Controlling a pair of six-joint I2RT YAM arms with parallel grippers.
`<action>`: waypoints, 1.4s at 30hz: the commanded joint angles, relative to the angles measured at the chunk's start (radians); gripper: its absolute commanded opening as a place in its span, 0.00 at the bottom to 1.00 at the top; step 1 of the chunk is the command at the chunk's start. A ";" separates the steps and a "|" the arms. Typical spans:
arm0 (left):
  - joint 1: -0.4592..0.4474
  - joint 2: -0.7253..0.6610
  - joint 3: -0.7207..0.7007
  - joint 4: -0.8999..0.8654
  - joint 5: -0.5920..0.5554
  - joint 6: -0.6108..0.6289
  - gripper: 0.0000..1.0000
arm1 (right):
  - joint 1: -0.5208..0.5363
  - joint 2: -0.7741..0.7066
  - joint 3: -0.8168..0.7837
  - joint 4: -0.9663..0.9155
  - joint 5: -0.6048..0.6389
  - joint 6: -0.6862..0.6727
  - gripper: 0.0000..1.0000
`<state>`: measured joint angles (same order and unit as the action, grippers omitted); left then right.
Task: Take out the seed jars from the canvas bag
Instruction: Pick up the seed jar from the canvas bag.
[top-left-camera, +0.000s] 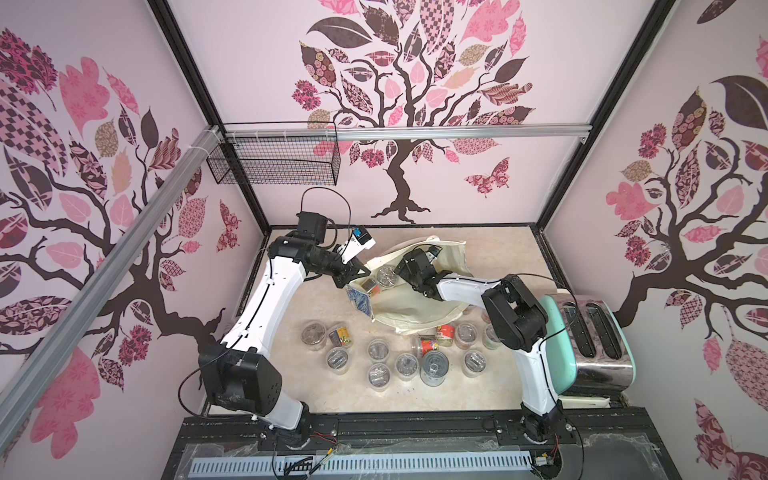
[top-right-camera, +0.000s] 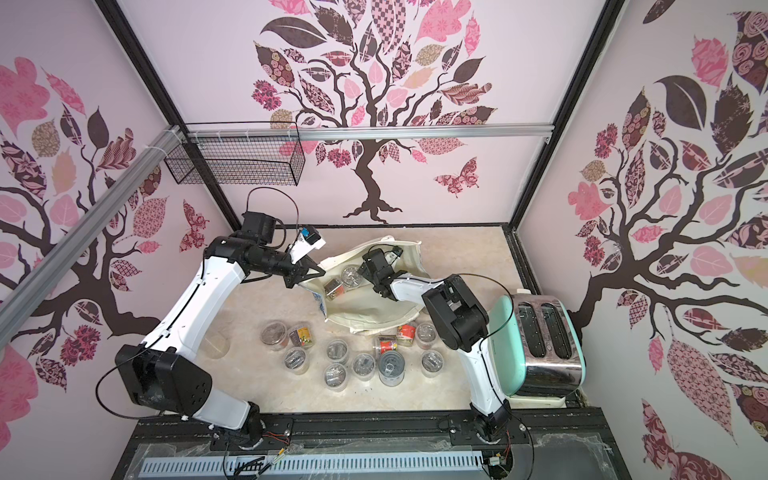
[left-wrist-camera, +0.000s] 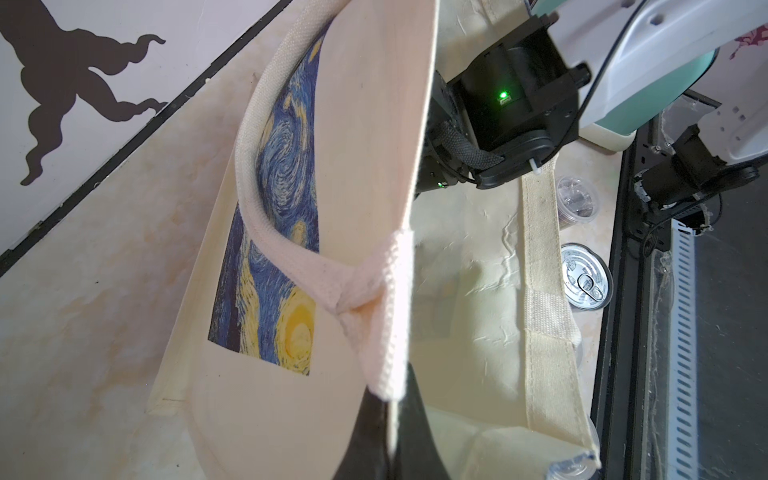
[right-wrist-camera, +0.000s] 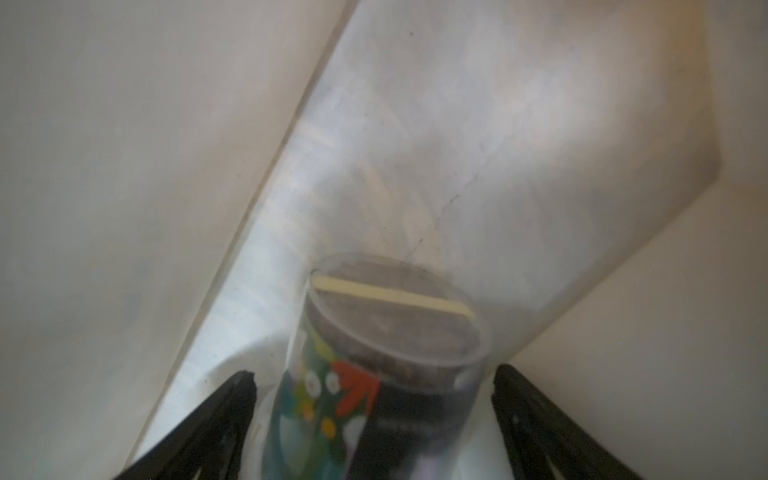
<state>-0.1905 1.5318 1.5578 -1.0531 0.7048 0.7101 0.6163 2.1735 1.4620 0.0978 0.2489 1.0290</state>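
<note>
Squarely between right fingers (right-wrist-camera: 226, 419), seed jar (right-wrist-camera: 395, 353).

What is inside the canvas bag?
Through the mouth of the canvas bag, a top view shows two seed jars. The open right hand reaches in around a flower-labelled jar. Cloth and the arm hide anything deeper.

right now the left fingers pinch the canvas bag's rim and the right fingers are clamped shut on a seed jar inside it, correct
Not quite. The right fingers stand open on either side of the seed jar inside the canvas bag, with gaps visible in the right wrist view. The left fingers do pinch the bag's rim.
</note>
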 joint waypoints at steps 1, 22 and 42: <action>0.000 -0.001 0.035 -0.015 0.048 0.012 0.00 | -0.015 0.058 0.023 -0.027 -0.043 0.014 0.92; 0.006 -0.002 0.035 -0.008 0.048 0.008 0.00 | -0.042 -0.016 -0.046 0.049 -0.132 0.061 0.73; 0.068 -0.003 0.021 0.115 -0.022 -0.115 0.00 | -0.041 -0.326 -0.196 0.012 -0.381 -0.173 0.64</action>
<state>-0.1394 1.5345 1.5688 -1.0092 0.6994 0.6567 0.5793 1.9560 1.2545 0.1425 -0.0563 0.9234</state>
